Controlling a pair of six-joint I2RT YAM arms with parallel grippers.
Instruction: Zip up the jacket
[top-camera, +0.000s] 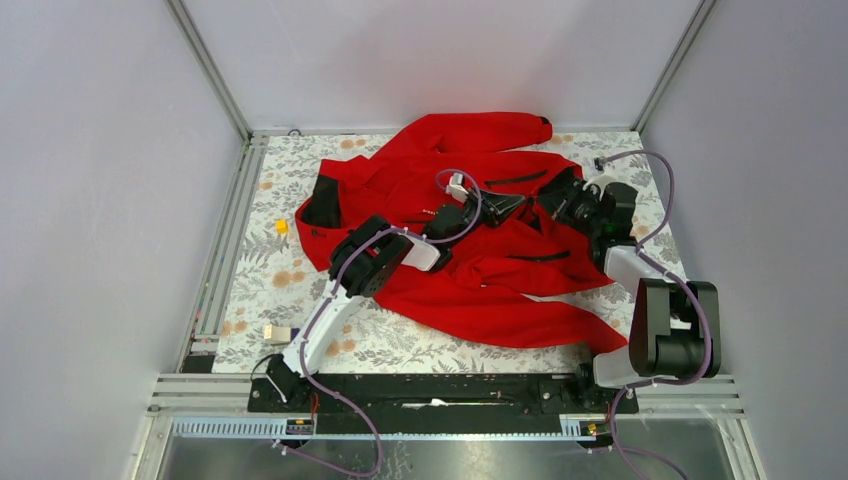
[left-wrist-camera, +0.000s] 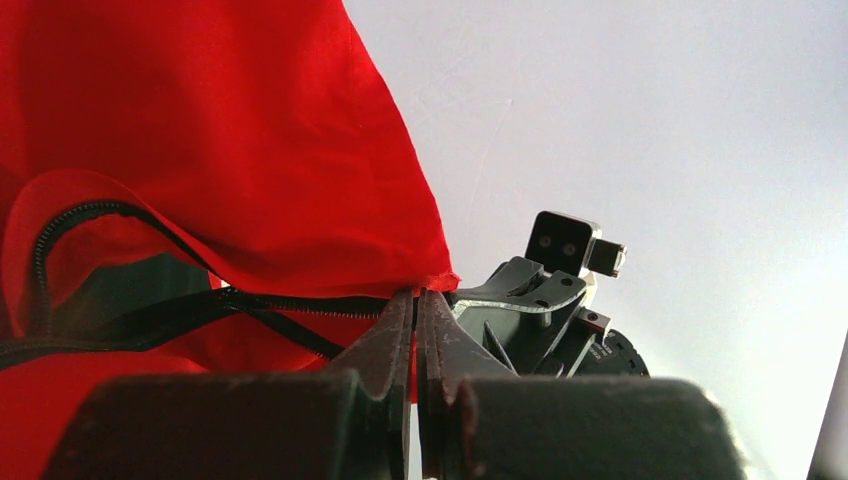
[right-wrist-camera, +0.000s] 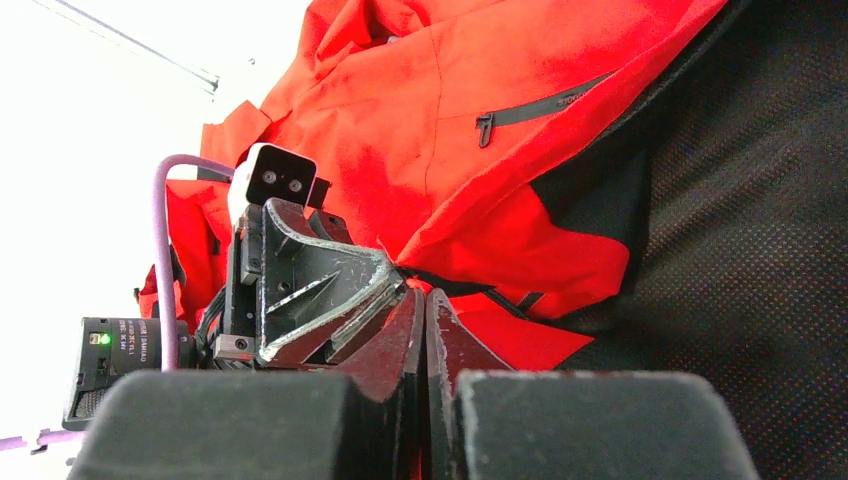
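Far left on the patterned tabletop (top-camera: 262, 290): only a small yellow piece (top-camera: 282, 226) and a pale block (top-camera: 277, 333), both well apart from the work. Across the middle, sprawled flat and rumpled, the jacket (top-camera: 480, 275), black-lined collar toward the left, one sleeve along the far edge, the other along the near edge.

Reaching over the chest from the left, the left gripper (left-wrist-camera: 416, 300), fingers pressed together and pinching a red corner of the front at the end of the zipper track (left-wrist-camera: 300, 305). Behind that pinch, in the left wrist view, dark teeth looping loose and curling away, not meshed with any partner.

Directly opposite, almost tip to tip, the right gripper (right-wrist-camera: 421, 300), fingers closed tight at the dark front edge. Impossible to tell whether gripping cloth or nothing. To the right of it, black mesh lining (right-wrist-camera: 740, 220) laid bare, a sign of front panels parted rather than joined. Higher up, a pocket zipper (right-wrist-camera: 540, 105), shut, and no part of the job.

Judged from all this: none of the front zipped yet. Seemingly at the very first step, bringing the two bottom ends together to start the zipper. Left to do: engage those ends, then hold the bottom down and run the zipper the whole way up to the collar.
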